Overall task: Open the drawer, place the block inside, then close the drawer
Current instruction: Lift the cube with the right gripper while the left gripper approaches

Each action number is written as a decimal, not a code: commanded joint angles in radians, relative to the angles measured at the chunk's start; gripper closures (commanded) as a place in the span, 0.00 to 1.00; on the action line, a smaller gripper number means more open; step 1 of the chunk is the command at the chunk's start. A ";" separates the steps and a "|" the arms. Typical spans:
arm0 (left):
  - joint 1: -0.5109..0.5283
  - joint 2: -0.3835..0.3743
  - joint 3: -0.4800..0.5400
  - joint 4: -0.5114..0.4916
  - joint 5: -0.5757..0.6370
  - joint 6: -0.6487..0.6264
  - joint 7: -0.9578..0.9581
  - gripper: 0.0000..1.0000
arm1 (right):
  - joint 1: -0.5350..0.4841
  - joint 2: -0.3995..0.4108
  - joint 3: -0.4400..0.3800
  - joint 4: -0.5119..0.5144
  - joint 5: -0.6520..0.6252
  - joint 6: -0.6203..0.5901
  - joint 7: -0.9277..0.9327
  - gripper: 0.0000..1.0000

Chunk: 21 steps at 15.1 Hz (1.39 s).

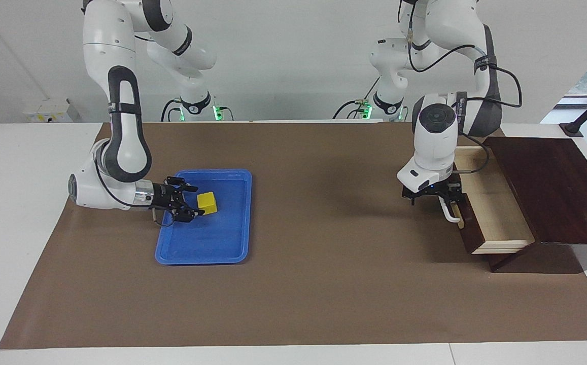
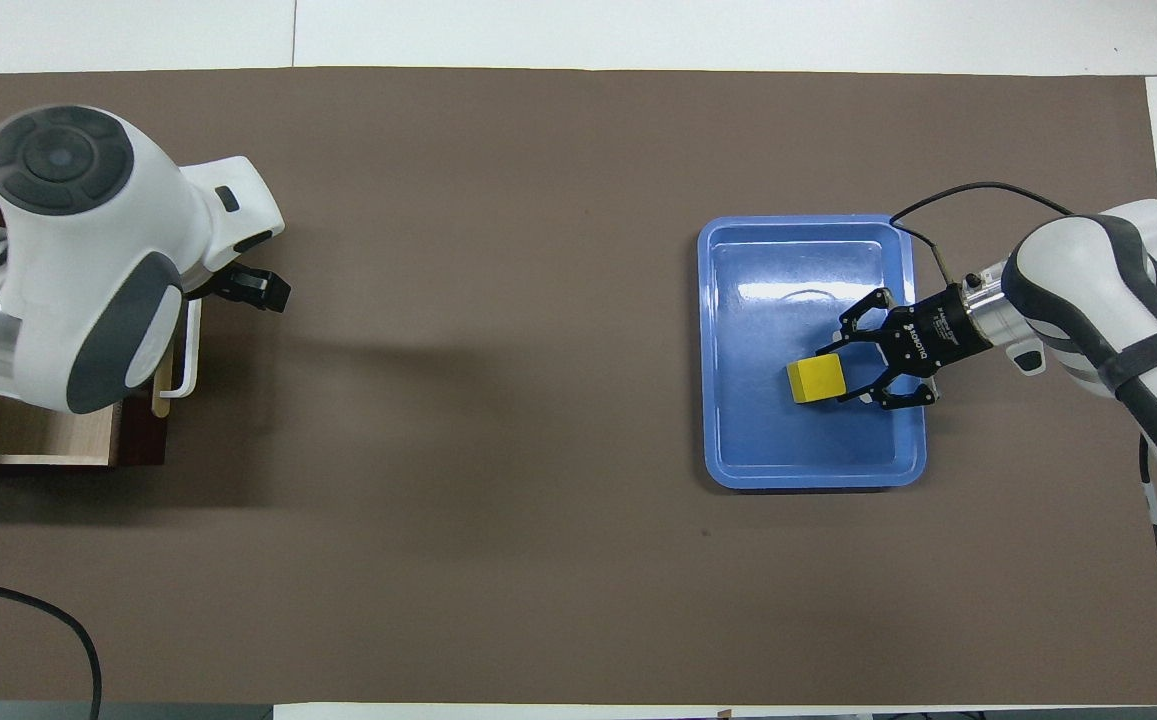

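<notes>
Right gripper point(image 1: 194, 204) jaws close on the block point(image 1: 207, 202) in the blue tray point(image 1: 232, 243) | left gripper point(image 1: 433, 195) jaws spread beside the handle point(image 1: 449, 213), drawer point(image 1: 496, 203) open for loading

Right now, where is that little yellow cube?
The yellow cube sits in the blue tray toward the right arm's end of the table, with the right gripper's fingers closing on it.

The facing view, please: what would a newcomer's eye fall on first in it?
Most likely the bright yellow block in the blue tray toward the right arm's end of the table, with the right gripper closing on it. Next, the dark drawer at the left arm's end, pulled out to show its pale interior, with the left gripper at its white handle.
</notes>
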 commanded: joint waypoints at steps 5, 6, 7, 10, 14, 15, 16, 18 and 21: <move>-0.018 0.000 0.006 0.180 -0.193 -0.185 -0.365 0.00 | 0.013 -0.016 0.005 0.040 0.028 0.000 0.030 1.00; -0.020 -0.006 0.006 0.179 -0.219 -0.186 -0.459 0.00 | 0.018 -0.018 0.011 0.079 0.028 -0.028 0.048 1.00; -0.020 -0.018 0.006 0.173 -0.241 -0.188 -0.528 0.00 | 0.028 -0.018 0.013 0.128 0.028 -0.058 0.082 1.00; -0.055 -0.030 0.006 0.162 -0.245 -0.203 -0.856 0.00 | 0.116 -0.030 0.024 0.284 0.031 -0.102 0.316 1.00; -0.109 -0.030 0.004 0.160 -0.248 -0.189 -1.218 0.00 | 0.266 -0.044 0.051 0.392 0.088 -0.039 0.592 1.00; -0.121 -0.032 0.006 0.160 -0.256 -0.189 -1.301 0.00 | 0.310 -0.044 0.053 0.413 0.088 -0.002 0.663 1.00; -0.124 -0.030 0.006 0.162 -0.277 -0.183 -1.405 0.00 | 0.344 -0.041 0.053 0.427 0.092 0.032 0.713 1.00; -0.124 -0.027 0.006 0.165 -0.301 -0.140 -1.637 0.00 | 0.416 -0.036 0.051 0.433 0.131 0.114 0.784 1.00; -0.170 -0.027 0.007 0.163 -0.301 -0.128 -1.806 0.00 | 0.496 -0.035 0.051 0.423 0.132 0.213 0.864 1.00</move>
